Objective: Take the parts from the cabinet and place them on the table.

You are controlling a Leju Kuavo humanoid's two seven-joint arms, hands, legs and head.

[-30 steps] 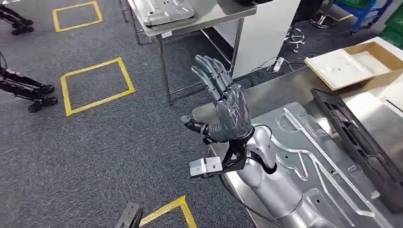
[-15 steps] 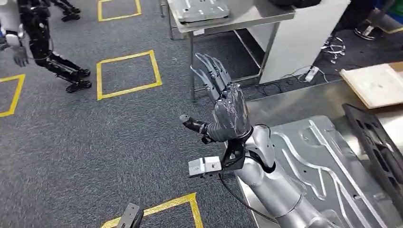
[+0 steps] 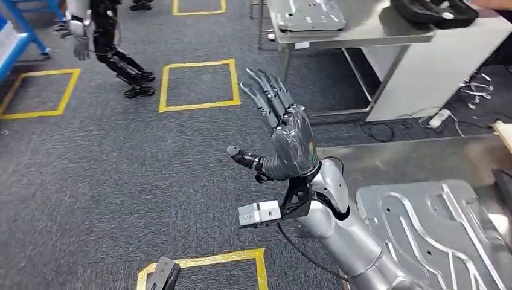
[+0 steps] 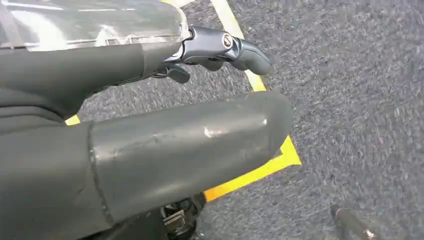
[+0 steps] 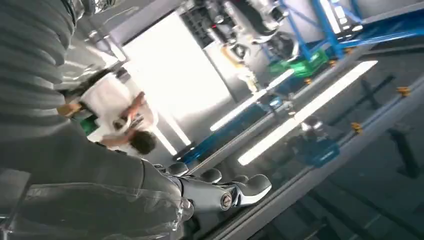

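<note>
The right robot hand (image 3: 284, 136) is reaching up over the carpet, fingers spread, grasping nothing. The left robot hand (image 4: 125, 145) is hanging empty, fingers apart. A metal part (image 3: 444, 235) is lying on the counter (image 3: 416, 160) just beside the right arm.

The right robot hand (image 3: 284, 136) was dark grey, its back wrapped in glossy clear film, with slim dark fingers (image 3: 265, 90) and a stubby thumb. A black bracket at the wrist carried a small silver camera block (image 3: 261, 214), and a thin black cable (image 3: 302, 251) looped beneath it. The forearm (image 3: 356, 248) was smooth silver. The left robot hand (image 4: 150, 140) had a thick grey thumb.
</note>
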